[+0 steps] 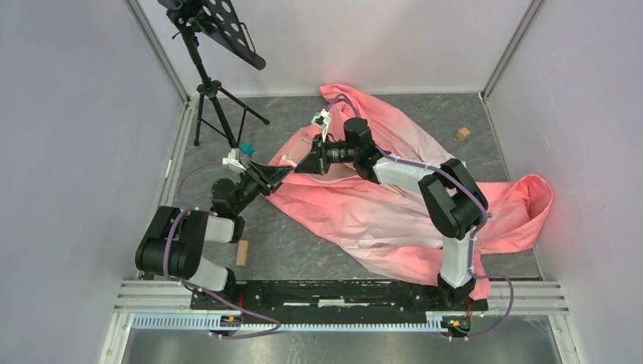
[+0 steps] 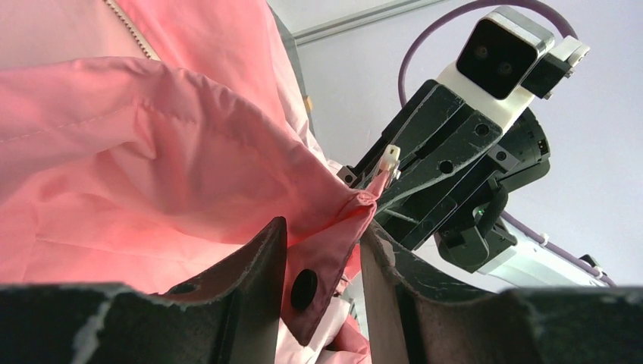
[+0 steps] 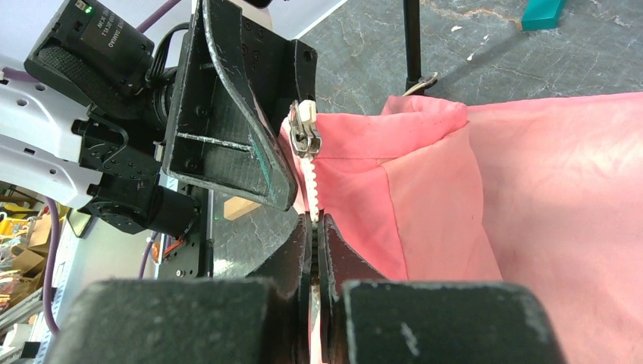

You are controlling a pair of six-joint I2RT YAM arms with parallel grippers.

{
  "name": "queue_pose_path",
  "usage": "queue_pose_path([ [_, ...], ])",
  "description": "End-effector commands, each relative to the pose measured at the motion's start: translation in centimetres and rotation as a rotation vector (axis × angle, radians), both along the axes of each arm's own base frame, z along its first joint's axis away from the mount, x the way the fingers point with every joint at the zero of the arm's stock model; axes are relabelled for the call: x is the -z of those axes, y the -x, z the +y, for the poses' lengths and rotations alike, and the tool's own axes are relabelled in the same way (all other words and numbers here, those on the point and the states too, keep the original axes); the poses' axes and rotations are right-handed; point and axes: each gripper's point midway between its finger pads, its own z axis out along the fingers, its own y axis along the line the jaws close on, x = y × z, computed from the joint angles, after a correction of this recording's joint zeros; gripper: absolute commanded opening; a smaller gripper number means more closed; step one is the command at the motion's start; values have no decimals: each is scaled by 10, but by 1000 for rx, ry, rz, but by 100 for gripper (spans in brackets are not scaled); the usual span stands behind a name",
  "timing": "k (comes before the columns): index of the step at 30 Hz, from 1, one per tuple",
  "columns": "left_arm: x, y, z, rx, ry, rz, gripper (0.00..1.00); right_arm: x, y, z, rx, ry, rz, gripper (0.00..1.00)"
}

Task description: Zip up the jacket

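At the near edge, a black rail [image 1: 341, 292] carrying both arm bases, with the lowest fold of the jacket [image 1: 364, 220] draped down to it beside the right base. Just past the left base, a near wood block [image 1: 242, 252] lying on bare table [image 1: 292, 246], grey and marbled. Across mid-table, jacket spread wide and rumpled, salmon pink paling to whitish, one end bunched near the right wall, a far tip close to the back wall; table under it hidden, sleeves and hood hard to pick out among the folds. Over its left edge, both claws raised and nose to nose. Left claw [image 2: 322, 227] part open around a fold of hem, cloth filling the gap between its fingers [image 2: 261, 265], a black snap [image 2: 304, 289] showing there. Right claw [image 3: 315, 220] pinched together on the pale zip teeth [image 3: 312, 178], just short of the slider [image 3: 306, 130]; slider close beside the left claw, contact impossible to judge. Second run of teeth [image 2: 130, 24] cut off at the top of the left wrist view. Most open table left of the jacket and along the back. Farther back, a teal block [image 1: 246, 146], then a black stand [image 1: 206, 89], its perforated plate clipped by the frame top. Far right, a far wood block [image 1: 463, 133] apart from the jacket. Pale plain walls [image 1: 76, 114] on three sides.
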Motion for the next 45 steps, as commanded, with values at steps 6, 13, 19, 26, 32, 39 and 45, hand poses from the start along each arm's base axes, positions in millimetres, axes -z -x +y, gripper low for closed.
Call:
queue_pose_path([
  [6,-29,-8,-1,-11,64,-86,44,-28,2,2,-12,-61,-64,0],
  [13,-29,-9,-6,-1,74,-90,33,-28,4,3,-17,-62,-63,0],
  [19,-28,-11,-5,-9,73,-95,33,-24,5,2,-17,-51,-61,0],
  [26,-31,-10,-5,-6,93,-108,38,-26,5,4,-20,-54,-64,0],
  [32,-32,-12,-4,-17,99,-116,18,-24,6,7,-20,-48,-64,0],
  [39,-1,-4,2,-53,26,-67,2,-14,-19,-5,78,97,-161,29],
  [45,21,-2,12,-116,-6,1,2,-26,-49,-26,167,154,-276,52],
])
